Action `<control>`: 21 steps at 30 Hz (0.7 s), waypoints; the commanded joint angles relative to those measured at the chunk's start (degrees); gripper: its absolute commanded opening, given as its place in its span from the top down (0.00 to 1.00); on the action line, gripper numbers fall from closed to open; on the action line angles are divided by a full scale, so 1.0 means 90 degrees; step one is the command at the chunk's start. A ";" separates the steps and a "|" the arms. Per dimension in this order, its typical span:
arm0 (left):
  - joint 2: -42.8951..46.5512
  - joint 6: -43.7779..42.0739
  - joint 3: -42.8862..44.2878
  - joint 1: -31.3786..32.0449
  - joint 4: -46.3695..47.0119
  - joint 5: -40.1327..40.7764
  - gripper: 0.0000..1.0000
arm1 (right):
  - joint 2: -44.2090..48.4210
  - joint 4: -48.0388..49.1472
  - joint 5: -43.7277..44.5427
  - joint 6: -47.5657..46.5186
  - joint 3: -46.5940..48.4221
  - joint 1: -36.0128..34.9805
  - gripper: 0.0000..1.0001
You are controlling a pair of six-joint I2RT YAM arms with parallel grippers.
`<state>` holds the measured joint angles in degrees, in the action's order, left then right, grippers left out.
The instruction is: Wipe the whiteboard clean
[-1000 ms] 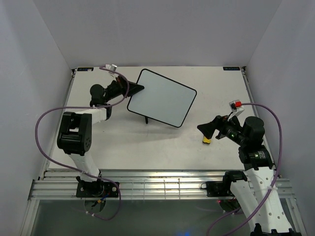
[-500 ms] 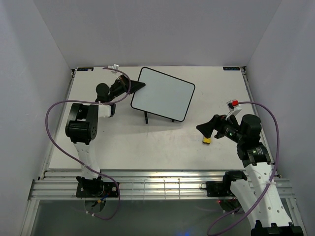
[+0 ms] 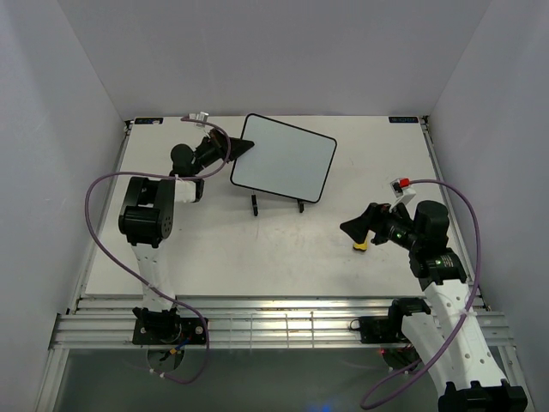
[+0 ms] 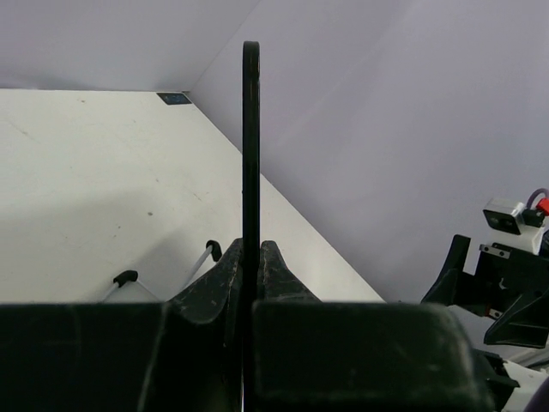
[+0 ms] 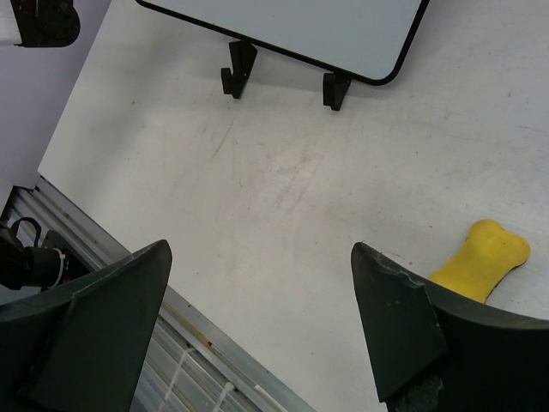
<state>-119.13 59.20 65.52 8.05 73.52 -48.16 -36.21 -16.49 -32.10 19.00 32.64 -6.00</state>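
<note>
The whiteboard (image 3: 283,158), white with a thin black frame, stands tilted over the black wire stand (image 3: 274,202) at the back of the table. My left gripper (image 3: 246,148) is shut on its left edge; in the left wrist view the board (image 4: 250,146) shows edge-on between the fingers (image 4: 279,270). The board's lower edge (image 5: 292,26) and the stand's feet (image 5: 237,69) show in the right wrist view. The yellow sponge (image 3: 361,244) lies on the table beside my right gripper (image 3: 353,227), which is open and empty; the sponge (image 5: 480,259) lies just right of its right finger (image 5: 395,326).
The table's near edge with metal rails (image 3: 274,322) runs along the front. White walls (image 3: 69,103) enclose the table on the left, back and right. The right arm (image 4: 502,275) shows in the left wrist view.
My left gripper has lowered the whiteboard over the stand. My right gripper has shifted slightly near the sponge.
</note>
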 commanded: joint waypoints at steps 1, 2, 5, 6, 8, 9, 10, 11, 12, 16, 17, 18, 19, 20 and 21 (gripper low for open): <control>0.0073 -0.0298 0.0211 0.0052 0.2066 0.0001 1.00 | 0.0116 0.0192 -0.0135 -0.0051 0.0133 0.0012 0.10; 0.0063 -0.0395 0.0172 0.0043 0.2076 -0.0049 1.00 | 0.0136 0.0182 -0.0135 -0.0051 0.0133 0.0012 0.10; -0.0034 -0.0591 0.0084 0.0033 0.2056 -0.0020 1.00 | 0.0165 0.0124 -0.0037 -0.0061 0.0133 0.0022 0.10; -0.0093 -0.0611 0.0113 0.0033 0.2037 -0.0058 1.00 | 0.0165 0.0114 -0.0018 -0.0080 0.0133 0.0012 0.10; -0.0239 -0.0601 0.0211 -0.0006 0.2017 -0.0244 1.00 | 0.0185 0.0084 -0.0018 -0.0100 0.0104 0.0012 0.10; -0.0249 -0.0659 0.0191 -0.0006 0.2017 -0.0264 1.00 | 0.0195 0.0084 -0.0018 -0.0100 0.0084 0.0012 0.10; -0.0250 -0.0727 0.0114 -0.0035 0.2017 -0.0264 1.00 | 0.0233 0.0094 -0.0018 -0.0110 0.0065 0.0012 0.10; -0.0250 -0.0844 0.0103 -0.0045 0.2007 -0.0303 1.00 | 0.0243 0.0133 -0.0018 -0.0100 0.0045 0.0022 0.10; -0.0269 -0.0903 0.0094 -0.0065 0.2065 -0.0361 1.00 | 0.0253 0.0133 -0.0027 -0.0110 0.0045 0.0022 0.10; -0.0376 -0.1206 0.0084 -0.0230 0.2085 -0.0800 1.00 | 0.0282 0.0114 -0.0086 -0.0100 0.0055 0.0012 0.10; -0.0492 -0.1236 0.0161 -0.0289 0.2105 -0.1043 1.00 | 0.0312 0.0094 -0.0057 -0.0100 0.0074 0.0022 0.10; -0.0590 -0.1178 0.0239 -0.0347 0.2115 -0.1171 1.00 | 0.0331 0.0075 -0.0028 -0.0110 0.0084 0.0012 0.10; -0.0678 -0.1168 0.0317 -0.0454 0.2163 -0.1317 1.00 | 0.0409 0.0017 0.0021 -0.0100 0.0094 0.0022 0.10; -0.0776 -0.1187 0.0357 -0.0494 0.2183 -0.1551 1.00 | 0.0439 -0.0013 0.0031 -0.0100 0.0094 0.0012 0.10; -0.0777 -0.1322 0.0309 -0.0543 0.2183 -0.1611 1.00 | 0.0478 -0.0023 0.0031 -0.0100 0.0094 0.0003 0.10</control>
<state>-124.88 53.32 66.96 5.72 75.42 -55.40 -33.34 -16.73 -31.90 18.85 32.64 -6.02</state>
